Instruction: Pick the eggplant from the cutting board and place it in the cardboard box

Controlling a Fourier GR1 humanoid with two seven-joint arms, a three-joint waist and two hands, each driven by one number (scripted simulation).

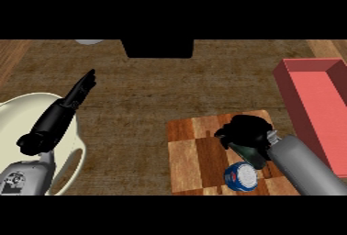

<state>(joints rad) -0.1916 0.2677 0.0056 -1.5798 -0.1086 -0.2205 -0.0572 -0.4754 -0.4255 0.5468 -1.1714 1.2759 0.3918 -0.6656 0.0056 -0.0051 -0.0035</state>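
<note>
A: Where is the right robot hand (245, 131)?

B: Over the middle of the checkered wooden cutting board (196, 156), near and right on the brown tabletop (163, 87). Its black fingers are curled downward in a bunch.

A: Is it grasping the eggplant?

B: I cannot tell. The curled fingers hide whatever lies under them, and no eggplant shows anywhere on the board. Something dark green (249, 155) pokes out just beneath the hand; what it is I cannot say.

A: Anything else on the board?

B: A round blue-and-white object (241, 176) at its near edge, just left of the grey forearm.

A: And the box?

B: The red box (318, 105) lies along the right edge, just beyond the board's right side, open on top.

A: The other hand?

B: The left robot hand (76, 94) rests at the left, fingers straight, pointing far, above a cream-coloured bowl (20, 108).
</note>
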